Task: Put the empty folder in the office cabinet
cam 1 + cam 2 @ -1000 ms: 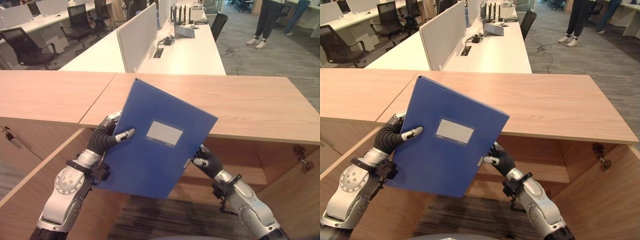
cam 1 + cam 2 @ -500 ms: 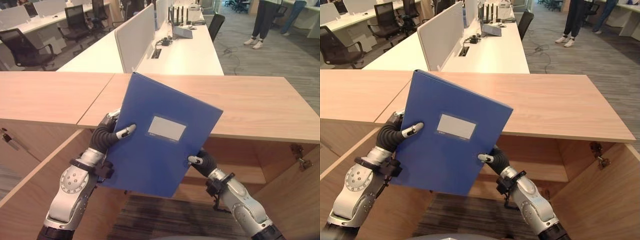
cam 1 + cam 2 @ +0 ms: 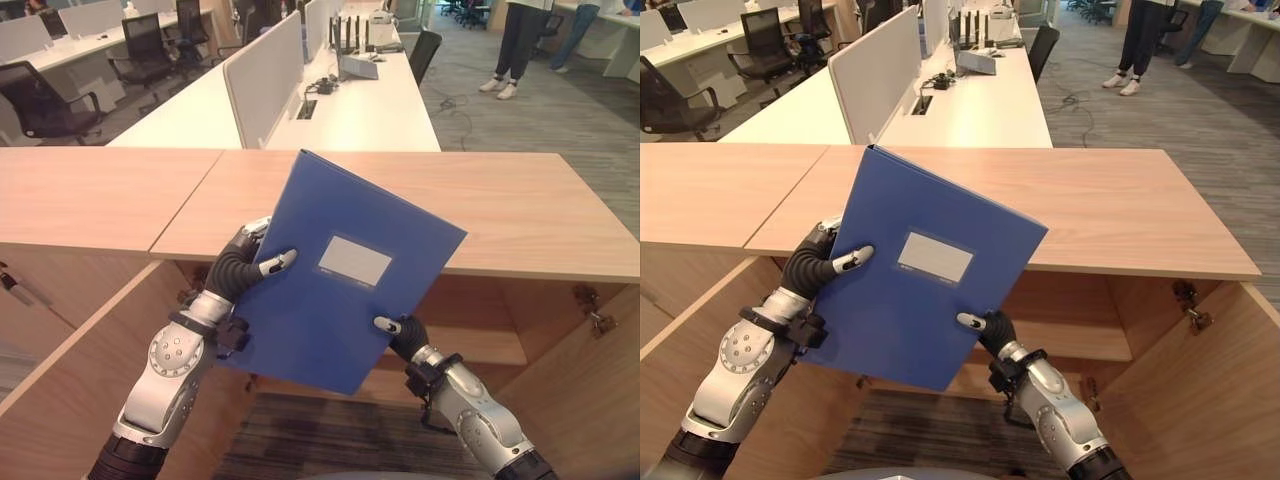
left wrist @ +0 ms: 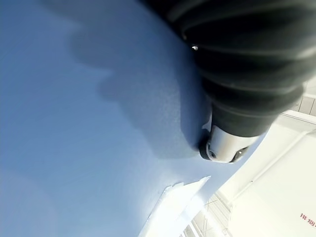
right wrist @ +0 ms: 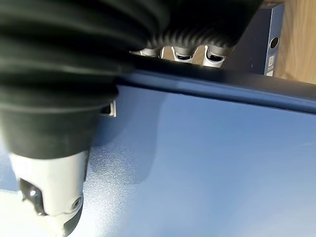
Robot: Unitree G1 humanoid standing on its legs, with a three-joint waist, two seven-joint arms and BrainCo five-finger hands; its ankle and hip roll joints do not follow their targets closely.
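My left hand (image 3: pixel 243 270) is clamped on the flat blue cardboard folder with a pale blank label (image 3: pixel 340 275), thumb lying across the front face near its left edge and the fingers wrapped behind. In the left wrist view I see that thumb (image 4: pixel 224 148) pressed flat on the blue cover. My right hand (image 3: pixel 400 332) is open around the folder's lower right edge, thumb on the front and the fingers (image 5: pixel 185 52) round the back, as the right wrist view shows. Between the two hands the folder hangs in the air, upright and tilted clockwise, its top corner pointing away from me and its lower corner hanging down in front of the cabinet opening. It touches no surface.

Behind the folder runs the light wooden top of the office cabinet (image 3: pixel 520 215); the folder overlaps its near edge. Below that edge I see the open wooden cabinet interior (image 3: pixel 480 330), with an opened door panel (image 3: pixel 60 400) swung out on the left. Beyond the cabinet stand a long white table with a grey divider panel (image 3: pixel 265 75) and black office chairs (image 3: pixel 45 95). At the far right, a person's legs (image 3: pixel 515 45) stand on the grey carpet.
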